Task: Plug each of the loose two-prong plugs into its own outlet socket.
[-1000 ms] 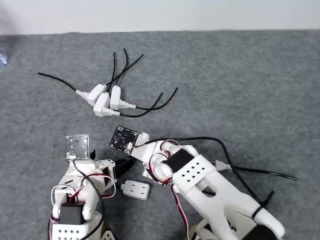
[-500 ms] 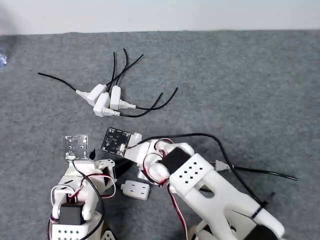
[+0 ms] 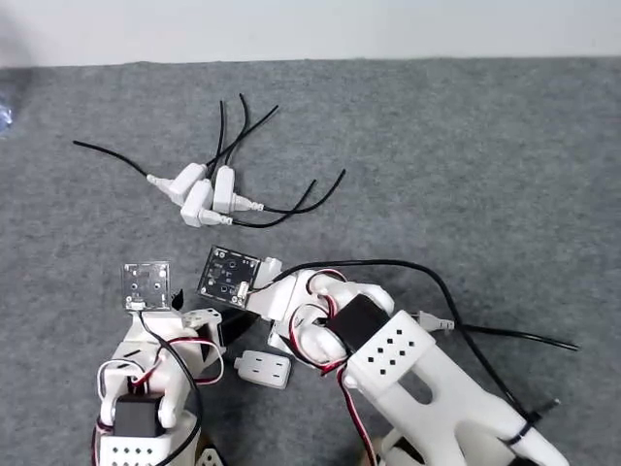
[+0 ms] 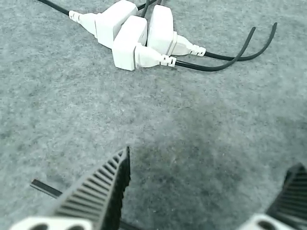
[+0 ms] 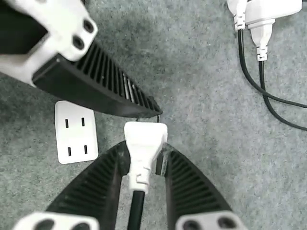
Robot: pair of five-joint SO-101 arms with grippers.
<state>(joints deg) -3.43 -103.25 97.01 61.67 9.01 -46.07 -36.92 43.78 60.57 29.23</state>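
Note:
My right gripper is shut on a white two-prong plug with a black cable, held low over the grey carpet. A loose white outlet socket lies flat just beside it, also seen as the socket between the two arms. My left gripper stands open with nothing between its fingers; one of its ribbed black fingers is right against the held plug's prong end. Another loose plug lies on the right with its cable trailing away.
Three white sockets with plugs in them lie clustered at the back left, also the cluster, their black cables fanning outward. The right arm's black cable arcs over the carpet. Open carpet stretches at the back right.
My right arm has risen a little with the plug, which is close to the left gripper's finger. The left arm has kept still.

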